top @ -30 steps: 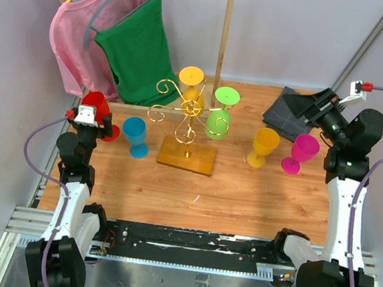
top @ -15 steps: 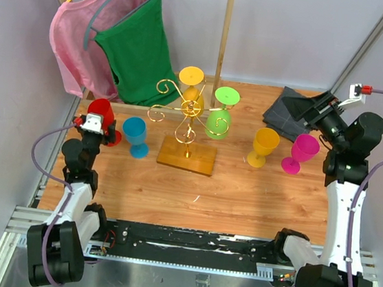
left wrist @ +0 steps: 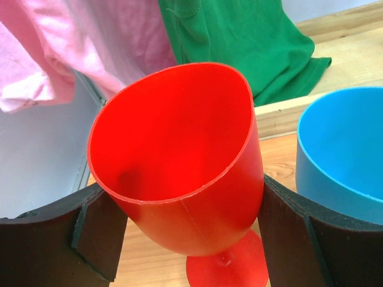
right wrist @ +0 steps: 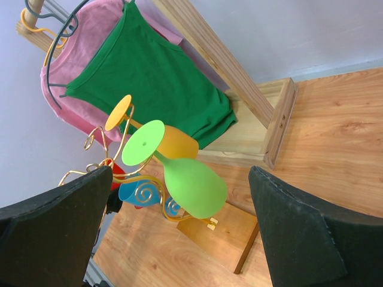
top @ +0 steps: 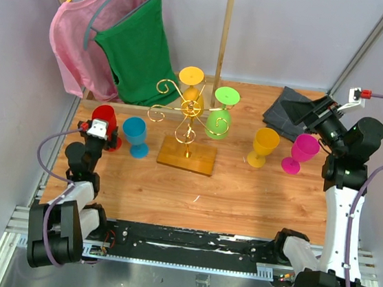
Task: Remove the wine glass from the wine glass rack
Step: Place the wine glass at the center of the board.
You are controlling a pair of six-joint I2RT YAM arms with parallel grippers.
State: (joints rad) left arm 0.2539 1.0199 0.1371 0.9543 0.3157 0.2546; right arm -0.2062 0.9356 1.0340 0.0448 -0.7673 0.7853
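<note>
Left wrist: left tool (left wrist: 191, 233) is pinching red wine glass (left wrist: 179, 149), right tool (right wrist: 179, 239) spread; jerky release risks knocking blue glass (left wrist: 347, 149).

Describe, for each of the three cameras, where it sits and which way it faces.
Top external: above and behind the bases, looking down on the table; both arms show.
Left wrist: on the left hand, facing the red glass between its fingers.
Right wrist: on the right hand, facing the wine glass rack; both fingers frame the view.
Shared: top and right wrist both show the green glass on the rack.
</note>
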